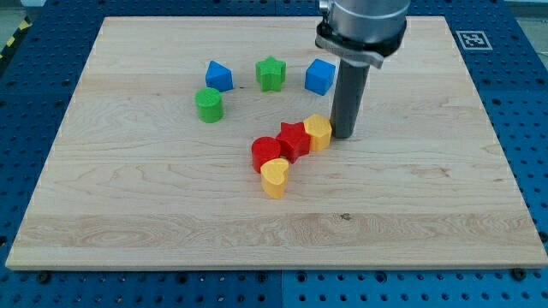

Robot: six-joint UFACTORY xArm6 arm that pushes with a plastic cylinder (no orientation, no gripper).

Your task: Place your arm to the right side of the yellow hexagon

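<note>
The yellow hexagon (318,132) sits near the board's middle, at the upper right end of a diagonal chain of blocks. It touches a red star (294,139), which touches a red cylinder (266,153), with a yellow heart (275,177) below that. My tip (344,134) rests on the board just to the right of the yellow hexagon, very close to or touching its right side.
A blue triangular block (218,76), a green star (271,74) and a blue cube (319,76) form a row near the view's top. A green cylinder (208,104) stands below the blue triangle. The wooden board (128,214) lies on a blue perforated table.
</note>
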